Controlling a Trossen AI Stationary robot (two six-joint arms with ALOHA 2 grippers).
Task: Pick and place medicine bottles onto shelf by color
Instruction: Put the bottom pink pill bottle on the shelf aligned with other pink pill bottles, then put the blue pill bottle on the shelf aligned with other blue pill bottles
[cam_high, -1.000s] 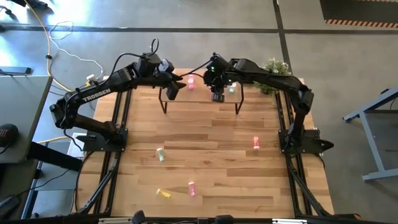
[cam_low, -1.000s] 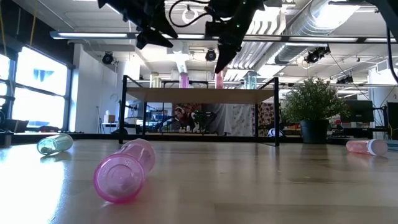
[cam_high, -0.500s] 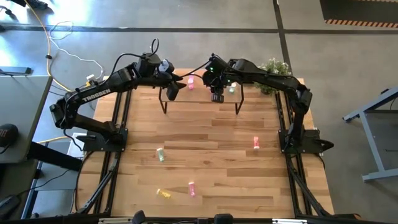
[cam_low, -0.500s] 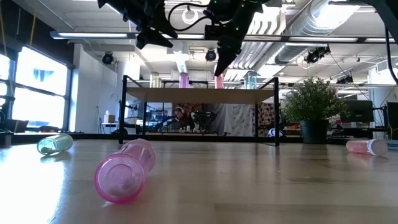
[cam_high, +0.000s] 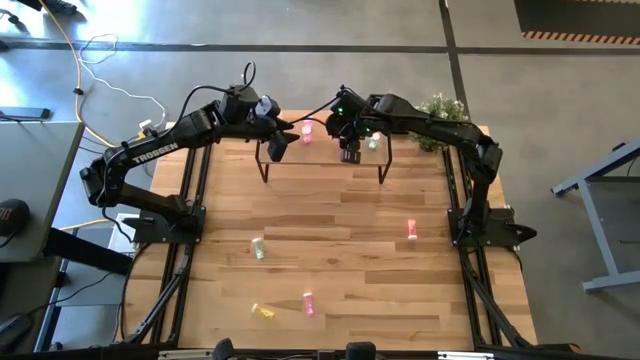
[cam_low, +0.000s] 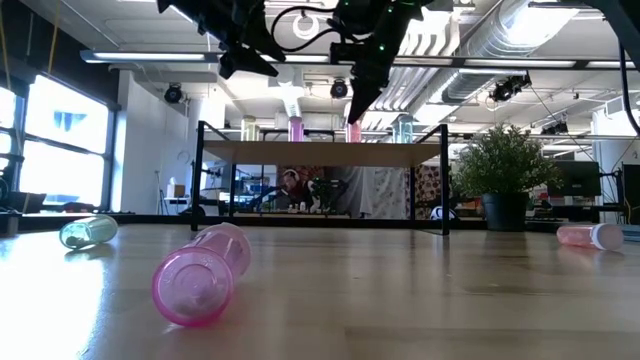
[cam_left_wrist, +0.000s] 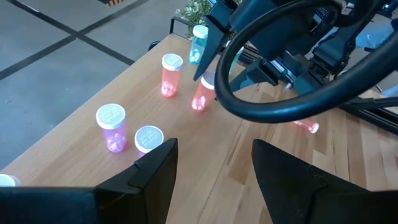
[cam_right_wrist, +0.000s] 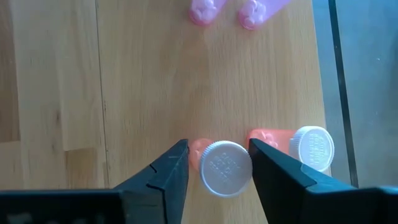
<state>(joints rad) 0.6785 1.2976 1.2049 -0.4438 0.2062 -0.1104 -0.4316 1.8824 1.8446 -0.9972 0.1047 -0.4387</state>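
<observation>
The shelf (cam_high: 322, 150) is a pale wood board on thin dark legs at the far middle of the bench (cam_high: 330, 250). On it stand small bottles with white caps, all upright, long axes vertical: two pink (cam_left_wrist: 111, 126) at the left, two red-orange (cam_right_wrist: 225, 167) in the middle, two pale green ones (cam_left_wrist: 198, 43) to the right.

The right gripper (cam_right_wrist: 214, 165) hangs straight down over the shelf with its fingers (cam_right_wrist: 166, 171) on either side of a red-orange bottle's cap; a narrow gap shows on each side, so they are parted, not pinching. A second red-orange bottle (cam_right_wrist: 311, 148) stands just beside it. Since a second ago these fingers have spread off the bottle, and the gripper has shifted slightly farther back.

The left gripper (cam_left_wrist: 211, 168) hovers over the shelf's left end, fingers spread, holding nothing, as before.

On the bench lie four bottles on their sides: pink (cam_low: 200, 275), green (cam_low: 88, 232), yellow (cam_high: 263, 311), and red-orange (cam_high: 411, 230) at the right.
</observation>
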